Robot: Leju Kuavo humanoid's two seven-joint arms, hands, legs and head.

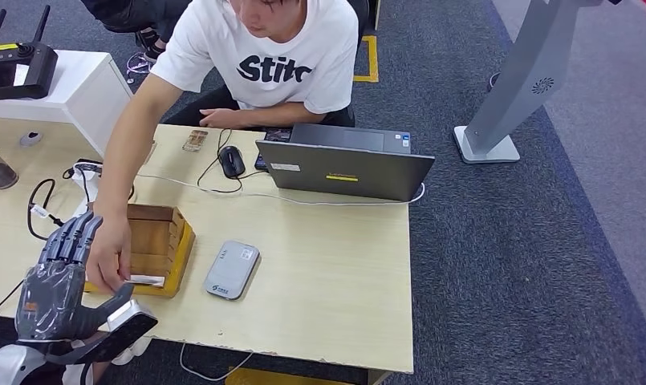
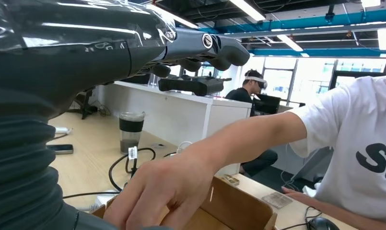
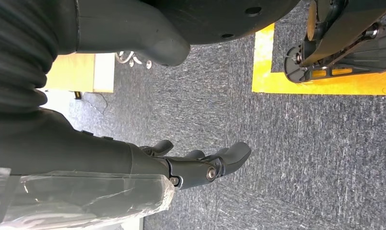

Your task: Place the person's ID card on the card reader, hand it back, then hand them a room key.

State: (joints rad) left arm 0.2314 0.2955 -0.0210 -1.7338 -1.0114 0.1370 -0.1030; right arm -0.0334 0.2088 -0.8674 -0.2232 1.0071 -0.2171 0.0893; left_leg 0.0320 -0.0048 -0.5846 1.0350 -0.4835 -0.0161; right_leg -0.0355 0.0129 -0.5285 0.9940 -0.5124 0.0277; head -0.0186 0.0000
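Wooden table (image 1: pixel 335 265): flat grey rounded card reader (image 1: pixel 232 269).

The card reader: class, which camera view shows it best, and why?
The head view: the card reader lies whole on the table, right of the wooden box. The wrist views give nothing of it.

A box (image 1: pixel 160 241) stands near the front left corner of the tabletop (image 1: pixel 327 273), with a card reader (image 1: pixel 232 269) just to its right. The person's hand (image 1: pixel 109 255) rests on the box's front edge, the left hand (image 1: pixel 58 277) just beside it at the left. A laptop (image 1: pixel 343 164) sits at the back edge, a mouse (image 1: pixel 231 160) to its left.
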